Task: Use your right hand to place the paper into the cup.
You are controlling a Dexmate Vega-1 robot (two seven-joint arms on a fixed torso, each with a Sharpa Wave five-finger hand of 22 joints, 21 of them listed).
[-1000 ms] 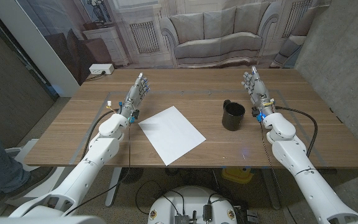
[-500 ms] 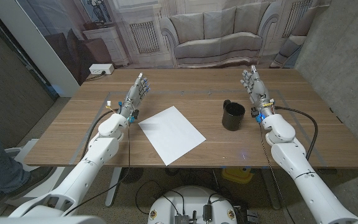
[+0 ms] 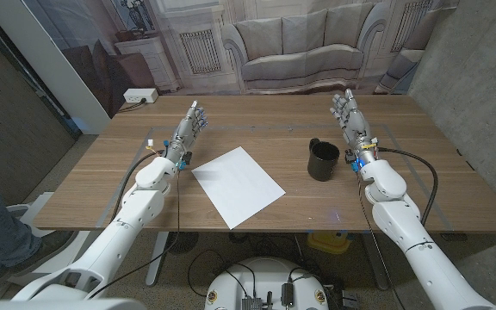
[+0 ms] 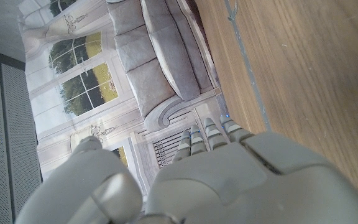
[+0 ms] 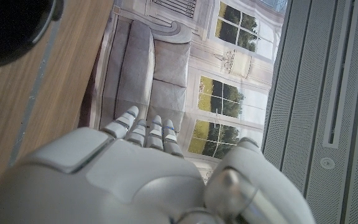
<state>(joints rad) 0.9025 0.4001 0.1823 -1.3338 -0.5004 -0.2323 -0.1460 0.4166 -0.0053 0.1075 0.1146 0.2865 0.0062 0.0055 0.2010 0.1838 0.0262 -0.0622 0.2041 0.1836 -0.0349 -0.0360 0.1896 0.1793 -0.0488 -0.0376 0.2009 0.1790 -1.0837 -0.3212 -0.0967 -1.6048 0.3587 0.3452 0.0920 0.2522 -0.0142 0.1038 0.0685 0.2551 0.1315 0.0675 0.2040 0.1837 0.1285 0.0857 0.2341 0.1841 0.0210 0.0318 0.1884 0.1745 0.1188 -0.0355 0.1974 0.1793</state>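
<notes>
Your right hand (image 3: 349,116) holds nothing, fingers stretched out and apart, just beyond and to the right of the black cup (image 3: 323,160). Your left hand (image 3: 192,126) is likewise spread and empty. Between the arms, the white paper (image 3: 237,185) lies flat on the surface (image 3: 102,185), left of the cup and apart from it.

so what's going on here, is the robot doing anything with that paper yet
Not yet. The sheet of white paper lies flat on the wooden table, and nothing holds it. The black cup stands upright to the paper's right, apart from it. The right hand is just beyond the cup with its fingers extended and holds nothing. The left hand is likewise empty on the far side of the paper.
</notes>
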